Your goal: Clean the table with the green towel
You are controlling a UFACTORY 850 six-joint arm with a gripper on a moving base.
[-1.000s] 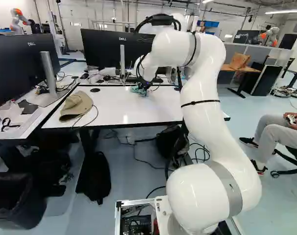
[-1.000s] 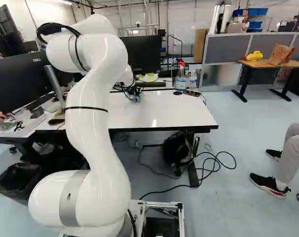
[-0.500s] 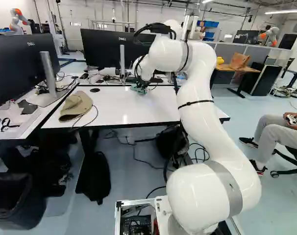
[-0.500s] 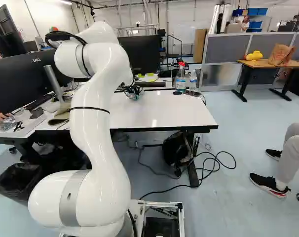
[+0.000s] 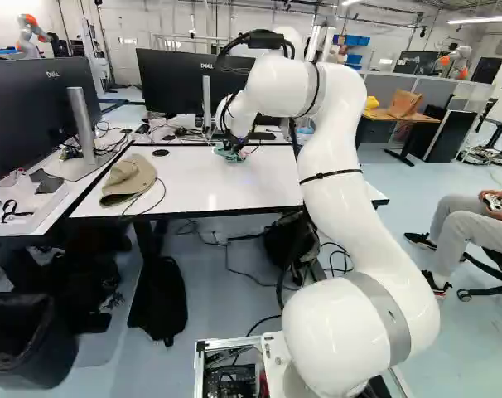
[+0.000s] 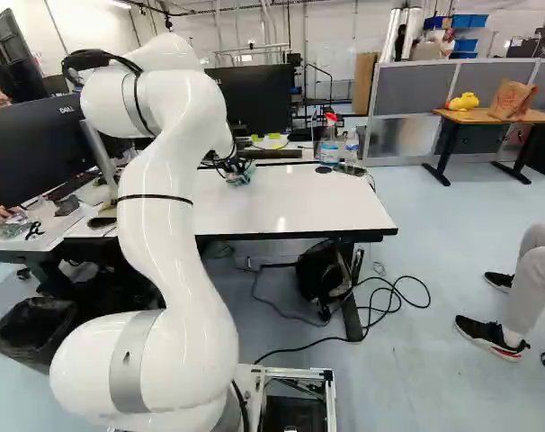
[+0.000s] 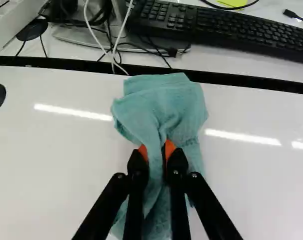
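blue-green cloth towel [image 7: 159,102], creased, gathered narrow mid-length, ends flared | black two-finger gripper [image 5: 234,148] grasping towel's gather | over white tabletop [image 5: 193,186], by far edge

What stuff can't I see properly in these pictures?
- Table under the towel: wrist view, towel covers it.
- Towel's pinched middle: wrist view, hidden by the pincer's fingers.
- Part of the keyboard: wrist view, edge cuts it off.
- Inside the bin: left base view, too dark.
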